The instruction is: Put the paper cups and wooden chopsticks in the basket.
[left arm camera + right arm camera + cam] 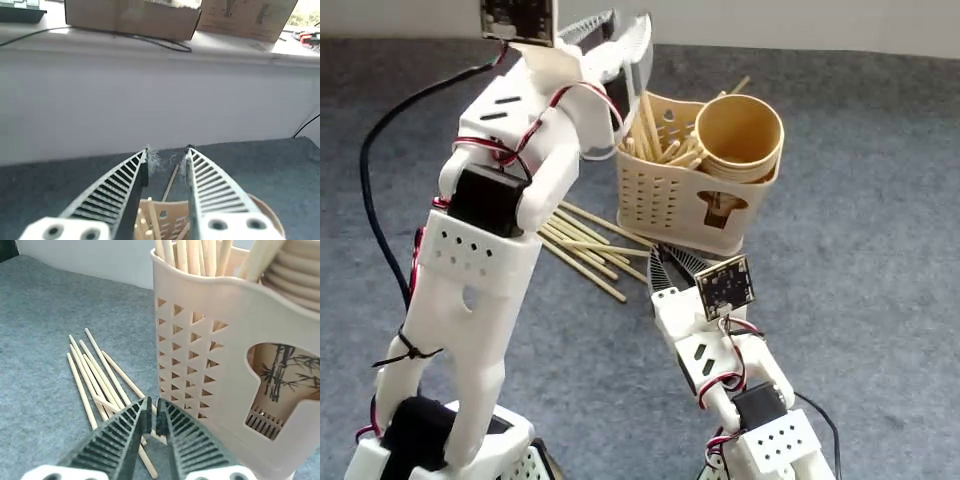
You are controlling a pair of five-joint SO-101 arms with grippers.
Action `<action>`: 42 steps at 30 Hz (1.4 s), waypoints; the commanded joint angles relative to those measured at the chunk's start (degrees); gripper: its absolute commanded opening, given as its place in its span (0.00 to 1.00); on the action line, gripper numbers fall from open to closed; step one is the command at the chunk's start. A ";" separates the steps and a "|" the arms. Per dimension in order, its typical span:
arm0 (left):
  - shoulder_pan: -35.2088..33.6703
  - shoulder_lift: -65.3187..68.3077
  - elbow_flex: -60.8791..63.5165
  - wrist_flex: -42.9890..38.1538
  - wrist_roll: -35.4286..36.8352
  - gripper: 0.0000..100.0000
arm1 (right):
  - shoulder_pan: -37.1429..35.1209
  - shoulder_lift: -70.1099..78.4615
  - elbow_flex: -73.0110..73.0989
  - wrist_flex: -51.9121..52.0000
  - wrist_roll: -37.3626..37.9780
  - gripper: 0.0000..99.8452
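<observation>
Near the frame's centre, the basket (665,205) holds the paper cups (740,135). Loose wooden chopsticks (585,245) lie left of it. My right gripper (154,401), pinched together and empty, sits low beside them, ready for picking; my left gripper (167,150) hangs parted above the basket.

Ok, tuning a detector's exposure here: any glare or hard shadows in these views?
High view: soft, even light, faint shadow under the basket. Left wrist view: daylight blows out a patch beyond the cardboard boxes. Right wrist view: no glare, loose chopsticks evenly lit.
</observation>
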 commanded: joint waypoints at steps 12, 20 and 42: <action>-16.84 -1.36 -6.81 30.95 -1.58 0.13 | 0.40 -1.19 2.51 -1.01 0.62 0.03; -18.51 -13.67 9.36 33.14 -10.55 0.07 | 0.40 -1.01 0.31 8.40 0.97 0.03; -42.42 -36.70 68.44 9.05 -7.21 0.03 | -8.84 -0.57 -25.36 39.52 14.42 0.03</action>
